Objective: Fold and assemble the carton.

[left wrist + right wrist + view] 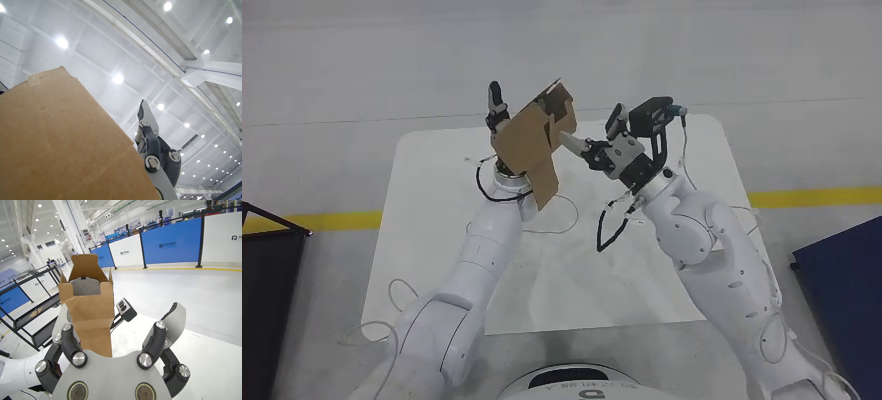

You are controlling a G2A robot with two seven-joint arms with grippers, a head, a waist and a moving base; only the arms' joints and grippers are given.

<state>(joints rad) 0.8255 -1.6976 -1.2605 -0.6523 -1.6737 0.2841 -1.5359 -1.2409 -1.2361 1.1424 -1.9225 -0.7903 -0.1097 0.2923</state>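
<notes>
A brown carton (534,140) is held up above the white table, its end flaps open. My left gripper (504,112) is closing on it from below; one of its fingers (145,115) stands beside the cardboard (56,136) and the other is hidden by it. In the right wrist view the carton (90,306) is an open tube with raised flaps. My right gripper (592,132) is open just right of the carton. One finger (62,317) lies against the carton's side and the other finger (175,315) is free.
The white table (442,220) lies under both arms, with thin cables (612,225) hanging from the wrists. A yellow floor line (332,220) runs beneath it. A dark rack (267,260) stands at the left and a blue object (852,260) at the right.
</notes>
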